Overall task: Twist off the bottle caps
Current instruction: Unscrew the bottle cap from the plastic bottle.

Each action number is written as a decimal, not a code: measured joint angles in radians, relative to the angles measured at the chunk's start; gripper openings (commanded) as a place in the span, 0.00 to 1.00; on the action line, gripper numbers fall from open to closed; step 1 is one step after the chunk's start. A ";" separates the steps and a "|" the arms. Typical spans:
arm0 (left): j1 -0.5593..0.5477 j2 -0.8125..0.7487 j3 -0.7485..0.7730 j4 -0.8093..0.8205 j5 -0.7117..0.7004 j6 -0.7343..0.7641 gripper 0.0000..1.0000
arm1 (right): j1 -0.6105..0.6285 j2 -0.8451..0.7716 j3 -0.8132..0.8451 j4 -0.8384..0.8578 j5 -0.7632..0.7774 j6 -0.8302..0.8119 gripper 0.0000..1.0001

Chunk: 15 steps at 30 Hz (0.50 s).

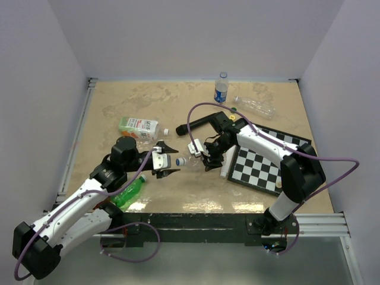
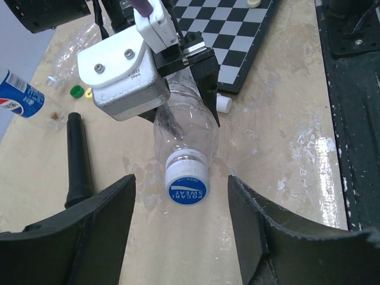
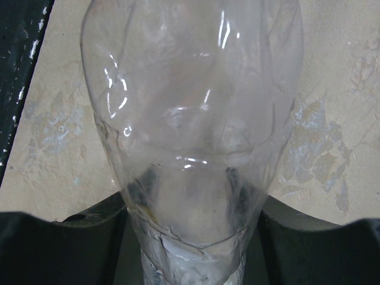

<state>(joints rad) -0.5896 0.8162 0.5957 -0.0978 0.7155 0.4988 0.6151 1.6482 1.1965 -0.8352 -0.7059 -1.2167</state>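
a tan table (image 1: 119, 101) fills the top view. the right arm (image 1: 267, 145) reaches from lower right toward frame centre, and the left arm (image 1: 77, 208) comes up from lower left to meet it. between them, just left of the chessboard (image 1: 261, 169), a clear bottle (image 1: 194, 160) is held roughly level, its long axis running left to right across the frame with the neck end to the left. the right gripper (image 1: 208, 155) is pinching the bottle around its body. in the right wrist view the crinkled plastic fills the frame, with a dark finger (image 3: 59, 237) against it at each lower corner. the left gripper (image 1: 168, 159) is spread wide, holds nothing, and faces the bottle's neck head-on. in the left wrist view its two black fingers (image 2: 89, 219) stand at lower left and lower right. the blue cap (image 2: 187, 184), lettered pocari sweat, sits at lower centre between them, its face toward the lens, touching neither. the cap looks about level with the fingertips, though how far in it sits cannot be told. it is on the neck, so the unscrewing appears not yet done. the left gripper is plainly the nearer one to the cap, and the bottle's axis lines up with its approach. the next move likely calls for a short advance along that axis, a closing on the cap's rim, and a wrist twist while the right gripper braces the body.
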 measured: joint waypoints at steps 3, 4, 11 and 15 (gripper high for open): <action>0.000 0.022 0.000 0.035 0.012 -0.011 0.56 | 0.000 0.000 0.000 0.000 0.000 0.000 0.09; 0.000 0.030 0.000 0.041 0.014 -0.013 0.55 | 0.000 0.000 0.000 -0.001 0.000 0.000 0.09; -0.001 0.049 0.000 0.060 0.018 -0.018 0.52 | 0.000 0.000 0.000 -0.003 0.000 -0.002 0.09; -0.003 0.053 0.000 0.060 0.017 -0.017 0.52 | 0.000 0.000 0.000 -0.003 0.000 -0.003 0.09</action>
<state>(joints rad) -0.5922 0.8696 0.5953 -0.0383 0.7326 0.4816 0.6151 1.6482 1.1965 -0.8383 -0.7063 -1.2201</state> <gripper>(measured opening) 0.524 0.505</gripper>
